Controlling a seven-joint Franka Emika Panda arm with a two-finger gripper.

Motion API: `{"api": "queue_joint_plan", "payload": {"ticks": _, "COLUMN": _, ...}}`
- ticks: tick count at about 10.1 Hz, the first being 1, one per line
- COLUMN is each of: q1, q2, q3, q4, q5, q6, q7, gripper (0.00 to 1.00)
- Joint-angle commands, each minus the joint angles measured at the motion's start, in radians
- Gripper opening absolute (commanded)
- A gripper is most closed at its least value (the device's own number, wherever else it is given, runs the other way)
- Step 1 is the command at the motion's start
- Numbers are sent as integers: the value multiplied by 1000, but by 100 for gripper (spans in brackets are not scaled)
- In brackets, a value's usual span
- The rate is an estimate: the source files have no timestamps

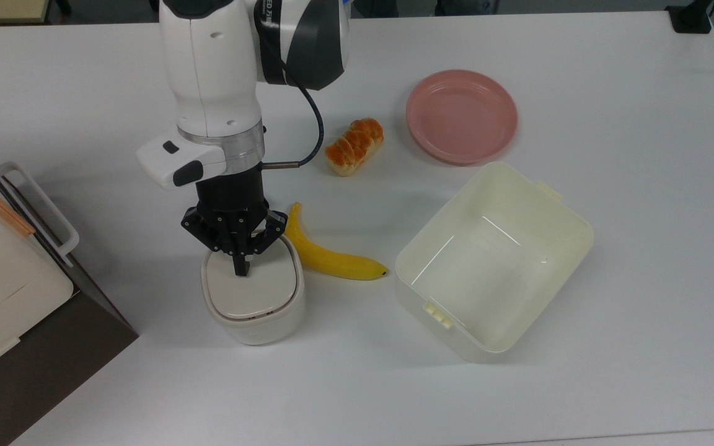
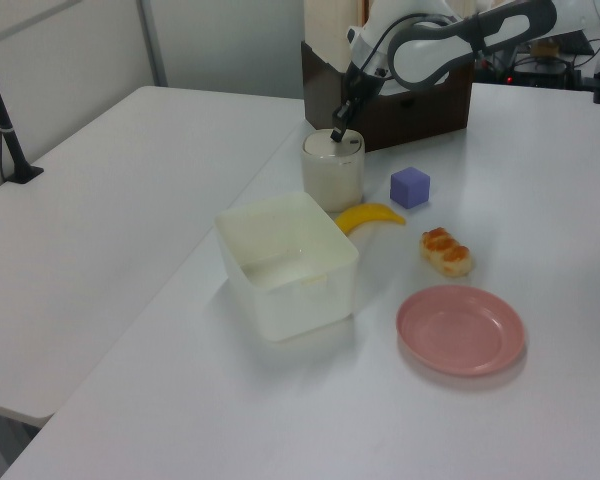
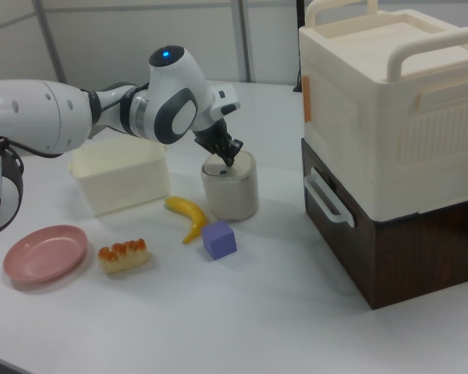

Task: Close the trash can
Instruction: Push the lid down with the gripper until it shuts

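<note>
We see the trash can (image 1: 252,299) standing on the white table (image 1: 611,279), not far from the table's edge at the top view's bottom, with its beige lid (image 1: 250,286) lying flat and level on the rim. The gripper (image 1: 240,270) points down onto the lid, its fingers drawn together into one narrow tip that touches the lid's half nearer the arm; they hold nothing. In the left view the same tip (image 2: 336,134) rests on the lid's top, and in the right view it (image 3: 231,159) meets the lid too.

Just beside the can, on the top view's right, lies a banana (image 1: 326,252), one end close to the can's wall. A purple cube (image 3: 219,239) sits near the can in the right view. The cream rectangular tub (image 1: 571,214) stands open, well apart from the can, with nothing in it. The pink plate (image 1: 461,116) is bare as well, and a glazed pastry (image 1: 354,146) lies on the table between plate and arm. A cream box on a dark wooden cabinet (image 3: 390,164) stands at the table's edge.
</note>
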Motion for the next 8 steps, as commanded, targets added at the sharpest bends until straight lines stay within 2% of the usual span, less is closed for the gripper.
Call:
{"api": "queue_joint_plan", "payload": {"ticks": 1, "q1": 3, "q2": -18, "q3": -7, "q4": -38, "q5": -13, "q6": -11, "q7": -11, "gripper": 0}}
{"api": "queue_joint_plan", "payload": {"ticks": 8, "q1": 20, "q2": -12, "q3": -6, "q4": -82, "q5": -13, "q6": -11, "q7": -8, "gripper": 0}}
